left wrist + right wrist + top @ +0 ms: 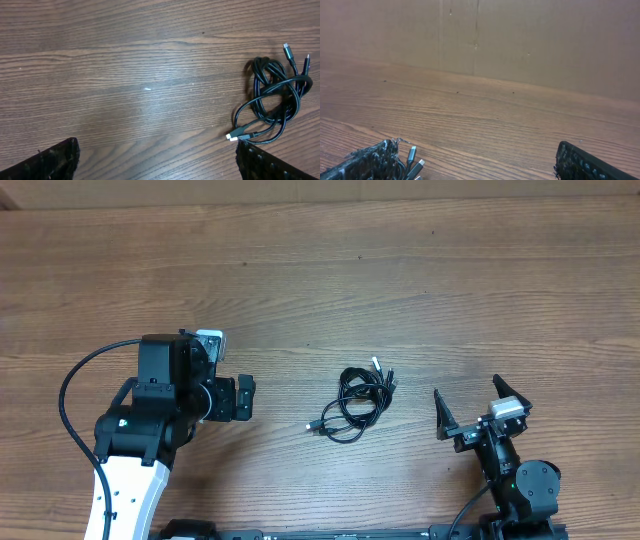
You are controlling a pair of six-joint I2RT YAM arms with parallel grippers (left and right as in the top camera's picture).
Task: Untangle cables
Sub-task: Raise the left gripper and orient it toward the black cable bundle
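Here, the wooden table (400, 260) fills the overhead view. The left gripper (244, 398) stands with its jaws wide apart and holds nothing. The right gripper (472, 405) is also spread wide and holds nothing. The cables (360, 405) lie between the two grippers as one loose black bundle on the table, touching neither. Small plugs (377, 366) stick out at the far side of the bundle, and another plug (313, 426) points toward the left gripper.
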